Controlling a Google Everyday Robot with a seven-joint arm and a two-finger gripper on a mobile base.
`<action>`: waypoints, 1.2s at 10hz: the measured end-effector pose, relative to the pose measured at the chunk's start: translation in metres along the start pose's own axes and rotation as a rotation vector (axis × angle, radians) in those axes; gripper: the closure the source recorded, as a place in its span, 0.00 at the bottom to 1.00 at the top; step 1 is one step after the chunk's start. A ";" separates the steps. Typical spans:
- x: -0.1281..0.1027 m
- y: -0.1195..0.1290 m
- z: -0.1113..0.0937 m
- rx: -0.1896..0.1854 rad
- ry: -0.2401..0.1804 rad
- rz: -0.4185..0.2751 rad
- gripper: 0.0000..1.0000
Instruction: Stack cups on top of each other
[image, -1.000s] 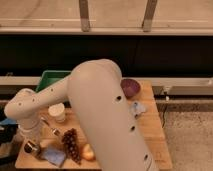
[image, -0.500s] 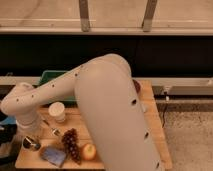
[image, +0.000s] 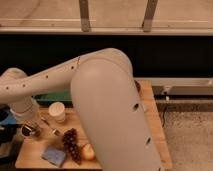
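My small shiny dark metal gripper is over the table's left front. My gripper (image: 31, 125) hangs from the white arm's wrist (image: 24, 107) above the left part of the table. A short pale round cup (image: 57, 111), whitish in this light, stands upright about a hand's width to the right of the gripper. My big white arm (image: 110, 110) fills the middle of the view and hides much of the table.
A wooden table (image: 152, 125) carries dark grapes (image: 72, 143), a peach-coloured fruit (image: 88, 151) and a blue sponge (image: 54, 155) at the front. A green tray (image: 50, 98) lies behind the pale cup. A sliver of the purple bowl (image: 137, 86) shows behind the arm.
The arm's bulk has swung further across the table and now covers almost all of the purple bowl. The gripper has risen at the left front.
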 end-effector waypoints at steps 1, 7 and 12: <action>-0.003 -0.013 -0.004 0.005 -0.025 -0.005 1.00; -0.026 -0.039 0.009 -0.041 -0.136 -0.057 1.00; -0.056 -0.035 0.022 -0.066 -0.142 -0.119 1.00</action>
